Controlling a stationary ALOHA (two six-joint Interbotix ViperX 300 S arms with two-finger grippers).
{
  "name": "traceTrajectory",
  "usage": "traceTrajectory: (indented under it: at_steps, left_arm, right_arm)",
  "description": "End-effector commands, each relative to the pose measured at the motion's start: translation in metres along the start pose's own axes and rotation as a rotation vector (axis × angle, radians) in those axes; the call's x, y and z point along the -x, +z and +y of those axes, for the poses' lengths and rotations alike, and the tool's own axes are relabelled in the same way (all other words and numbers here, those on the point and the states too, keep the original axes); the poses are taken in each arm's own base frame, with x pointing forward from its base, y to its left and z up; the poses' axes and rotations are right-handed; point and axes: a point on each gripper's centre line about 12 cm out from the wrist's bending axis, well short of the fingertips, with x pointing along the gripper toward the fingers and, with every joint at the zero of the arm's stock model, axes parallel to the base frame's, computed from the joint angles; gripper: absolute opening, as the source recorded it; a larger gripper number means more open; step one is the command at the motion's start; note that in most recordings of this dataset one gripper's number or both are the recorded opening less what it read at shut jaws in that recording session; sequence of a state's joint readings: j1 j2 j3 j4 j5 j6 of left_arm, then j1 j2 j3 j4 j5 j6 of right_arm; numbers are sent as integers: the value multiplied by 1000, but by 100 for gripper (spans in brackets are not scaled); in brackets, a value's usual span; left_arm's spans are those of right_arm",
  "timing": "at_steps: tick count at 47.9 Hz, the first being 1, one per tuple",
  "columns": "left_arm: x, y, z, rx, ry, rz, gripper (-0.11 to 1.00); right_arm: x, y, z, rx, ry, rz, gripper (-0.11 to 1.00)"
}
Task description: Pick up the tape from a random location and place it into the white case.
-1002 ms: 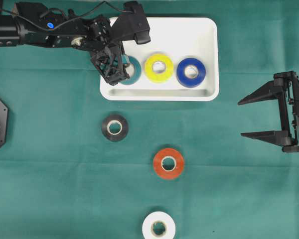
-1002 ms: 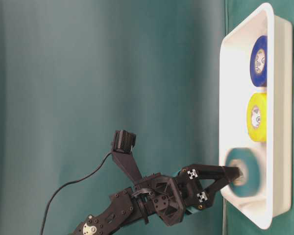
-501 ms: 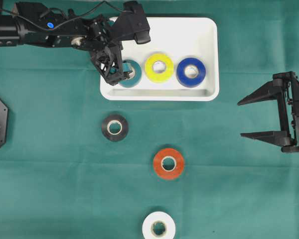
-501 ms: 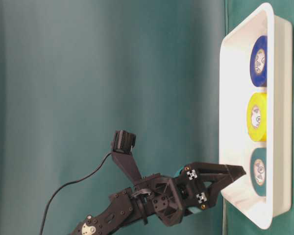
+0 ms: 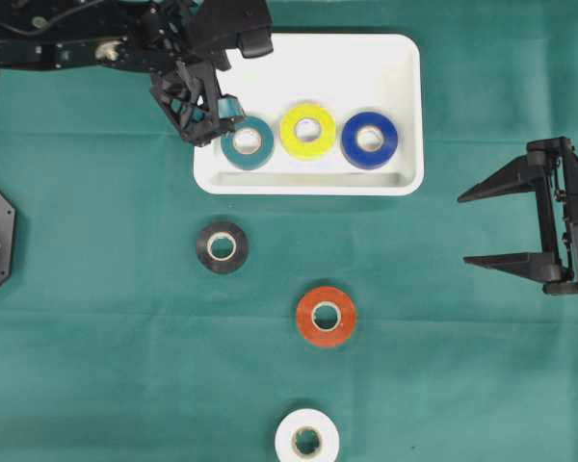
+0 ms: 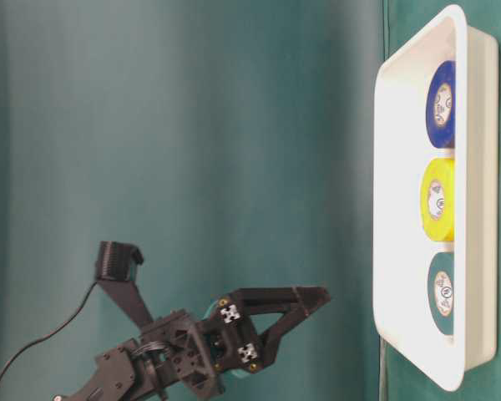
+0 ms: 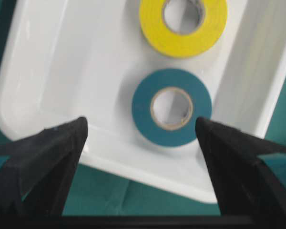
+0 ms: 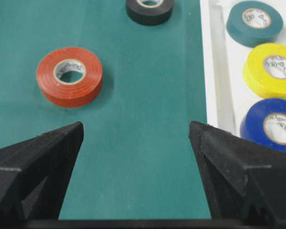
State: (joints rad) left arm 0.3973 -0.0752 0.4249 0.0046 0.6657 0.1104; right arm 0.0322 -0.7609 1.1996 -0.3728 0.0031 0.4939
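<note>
Nearest in the overhead view, a white tape roll (image 5: 307,439) lies flat at the bottom edge of the green counter (image 5: 106,366). Farther in, the red roll (image 5: 326,316) and then the black roll (image 5: 222,246) are seen, well apart from each other, all flat w/ core up. They are probably scattered so on purpose, as the pick location is meant to be random.

At the right side the right gripper (image 5: 477,229) is held level above the cloth, jaws spread wide w/ nothing between; it seems parked, clear of the work area.

Farther, the white case (image 5: 395,58) holds three rolls in one row near its front rim: teal tape (image 5: 248,142), yellow tape (image 5: 307,129), blue tape (image 5: 370,140). The teal and yellow look touching or nearly so; the blue is just beside. The far half of the case is bare.

Farthest, the left gripper (image 5: 212,120) is raised at the case's left rim, jaws fully apart and empty, the teal roll free below it. Judged: the release of this roll is done.
</note>
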Motion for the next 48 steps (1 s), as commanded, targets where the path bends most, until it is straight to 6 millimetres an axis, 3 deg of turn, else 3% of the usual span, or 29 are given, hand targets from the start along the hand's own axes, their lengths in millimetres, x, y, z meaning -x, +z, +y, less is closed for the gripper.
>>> traceTrajectory:
  at_steps: [1, 7, 21, 25, 48]
  left_arm:
    - [14, 8, -4, -11, -3, -44, 97]
    - [17, 7, -25, -51, -33, -47, 97]
    - [36, 13, -105, -211, -151, -127, 97]
    - [41, 14, -119, -227, -174, -157, 97]
    - [62, 15, -128, -232, -201, -297, 97]
  right_arm:
    - [0, 11, 1, -1, 4, -29, 86]
    - [0, 13, 1, -1, 3, -30, 86]
    - [0, 17, 2, 1, 1, -36, 86]
    - [0, 17, 1, 1, 0, -35, 86]
    - [1, 36, 3, 2, 2, -75, 86]
